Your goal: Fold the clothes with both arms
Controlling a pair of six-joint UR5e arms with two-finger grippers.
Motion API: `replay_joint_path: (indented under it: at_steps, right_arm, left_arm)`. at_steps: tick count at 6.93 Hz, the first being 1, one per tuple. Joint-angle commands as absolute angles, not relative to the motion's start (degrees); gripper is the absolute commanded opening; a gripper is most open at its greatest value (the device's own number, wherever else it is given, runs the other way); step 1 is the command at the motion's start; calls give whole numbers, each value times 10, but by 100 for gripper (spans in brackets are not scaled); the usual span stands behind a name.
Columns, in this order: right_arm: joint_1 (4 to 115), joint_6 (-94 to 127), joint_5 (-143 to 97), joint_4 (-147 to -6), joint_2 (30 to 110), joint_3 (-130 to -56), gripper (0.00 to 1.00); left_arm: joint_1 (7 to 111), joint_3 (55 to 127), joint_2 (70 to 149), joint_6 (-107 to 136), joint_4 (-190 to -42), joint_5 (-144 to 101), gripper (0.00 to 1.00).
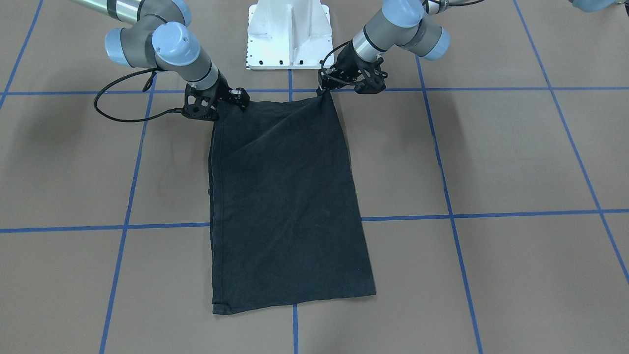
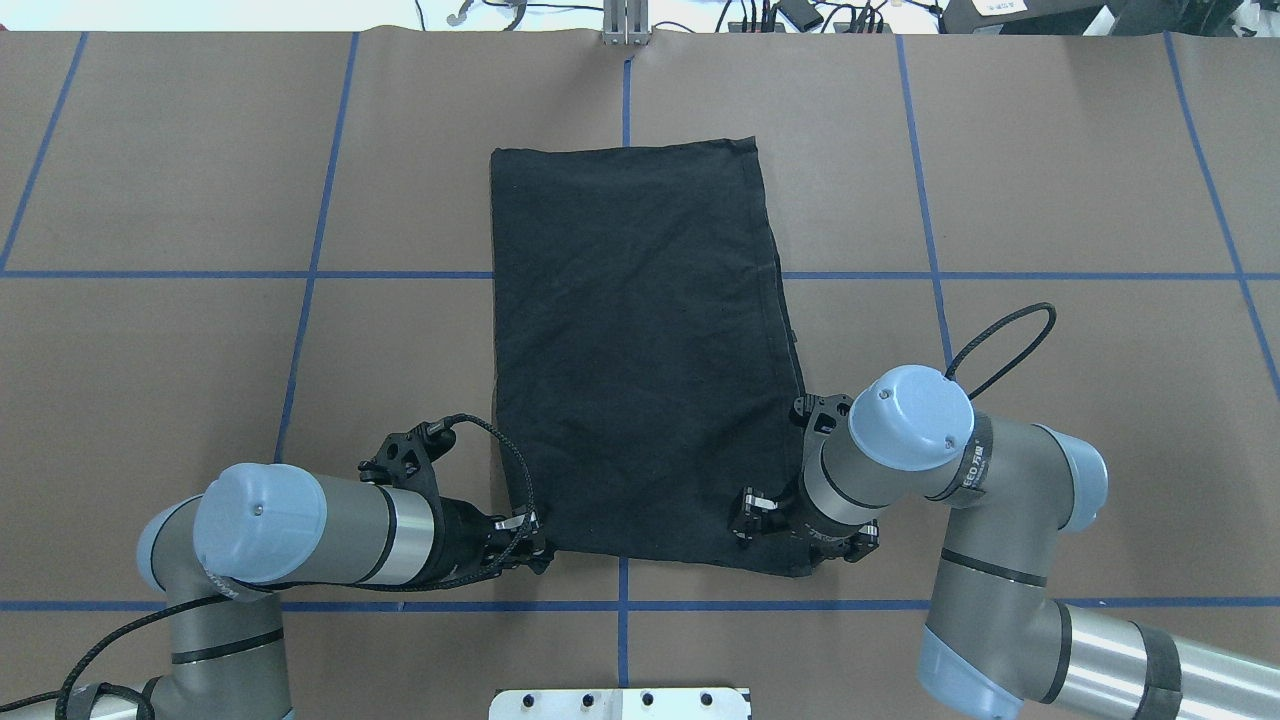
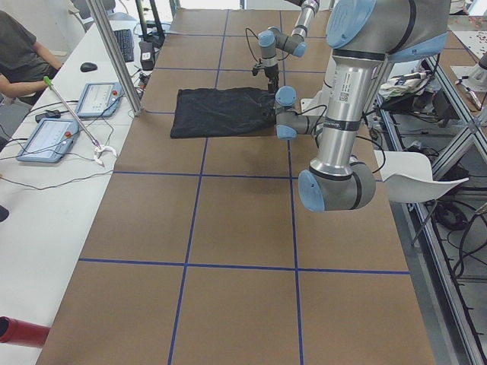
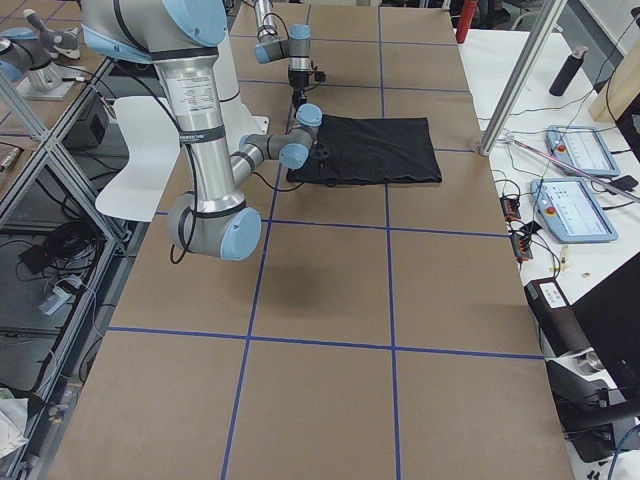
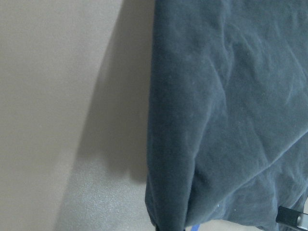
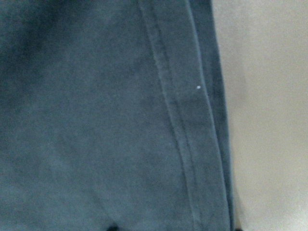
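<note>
The black T-shirt (image 1: 285,196) lies folded into a long rectangle on the brown table, plain side up, with no logo showing. In the overhead view the T-shirt (image 2: 640,340) runs from the far centre back toward the robot. My left gripper (image 1: 325,91) is shut on its near corner, which is pulled up slightly. My right gripper (image 1: 215,114) is open at the other near corner. From overhead, the left gripper (image 2: 540,548) and right gripper (image 2: 815,560) sit at the two ends of the near edge. Both wrist views are filled with dark cloth (image 5: 226,120) (image 6: 96,120), with a seam beside bare table.
The white pedestal base (image 1: 290,34) stands just behind the shirt's near edge. Blue tape lines (image 2: 310,275) grid the table. A side bench with tablets (image 3: 46,137) and a seated person (image 3: 19,53) lies beyond the far edge. Open brown surface spreads left and right of the shirt.
</note>
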State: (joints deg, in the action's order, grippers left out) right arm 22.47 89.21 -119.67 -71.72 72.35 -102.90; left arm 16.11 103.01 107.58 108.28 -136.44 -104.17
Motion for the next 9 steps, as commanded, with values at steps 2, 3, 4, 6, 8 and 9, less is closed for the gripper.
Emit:
replay_joint_path:
  at_steps: [2, 3, 4, 6, 8, 9]
  right_arm:
    - [225, 892, -1196, -717, 724, -1027, 66]
    - [226, 893, -1196, -717, 724, -1027, 66]
    - [226, 893, -1196, -717, 723, -1027, 48]
    - [226, 893, -1181, -716, 721, -1029, 2]
    - [226, 893, -1187, -715, 721, -1033, 0]
    - [226, 893, -1188, -716, 721, -1038, 0]
  left_arm:
    - [161, 1030, 1076, 1083, -1365, -1042, 0]
    - [161, 1030, 1076, 1083, -1365, -1042, 0]
    - [161, 1031, 1076, 1083, -1364, -1042, 0]
    - [162, 1031, 1076, 1083, -1365, -1042, 0]
    - [163, 1031, 1076, 1083, -1365, -1042, 0]
    - [163, 1031, 1076, 1083, -1365, -1042, 0]
